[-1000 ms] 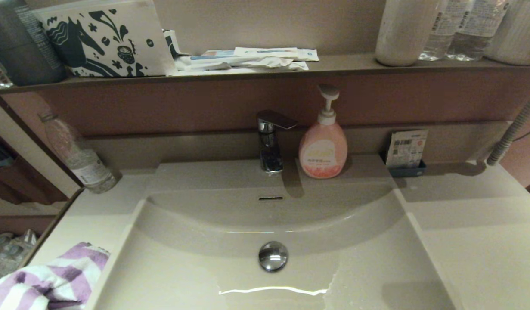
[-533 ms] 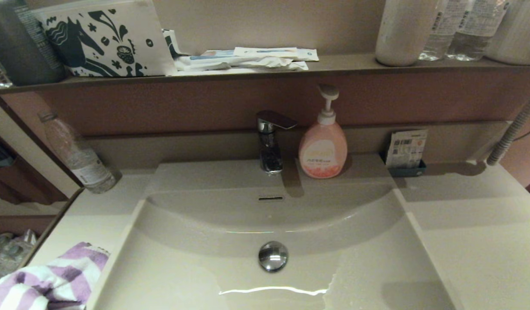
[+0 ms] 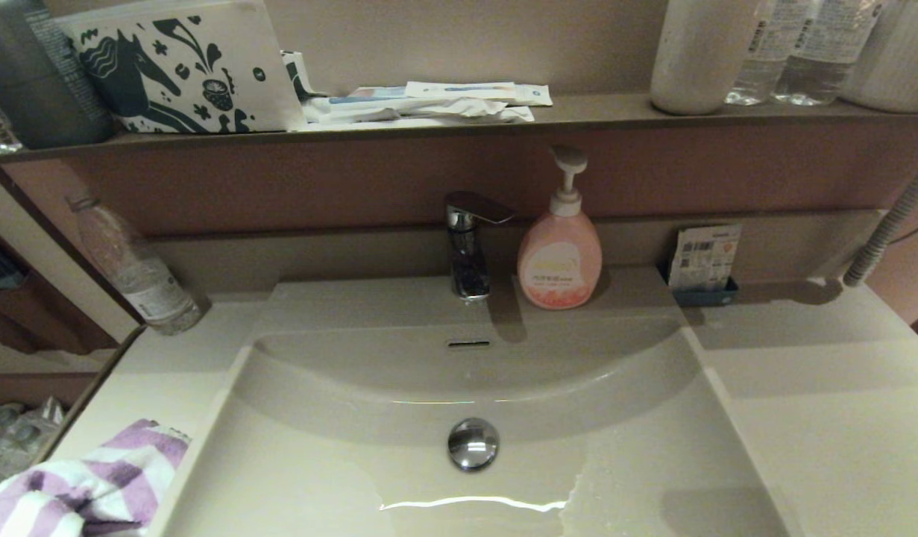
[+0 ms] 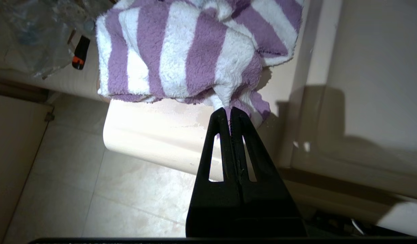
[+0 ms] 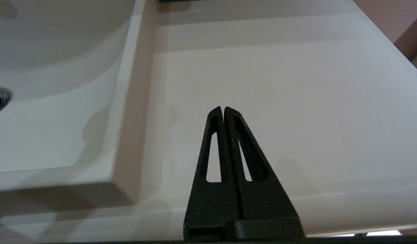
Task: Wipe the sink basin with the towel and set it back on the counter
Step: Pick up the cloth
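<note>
— Towel [image 4: 194, 57] position?
— I see it bunched on the counter [image 3: 168, 373], left of the sink basin [image 3: 466, 388]; left gripper [image 4: 229, 110] pinches its corner, right gripper [image 5: 223, 109] closed, holding nothing, above bare counter.

The towel [image 3: 86, 481] beside the sink basin [image 3: 466, 418] runs off the head view's bottom-left corner, so its full spread cannot be told. Neither arm shows in that view. In the left wrist view, whether the left gripper [image 4: 230, 113] pinches the towel's hanging fold or merely touches it cannot be told.
</note>
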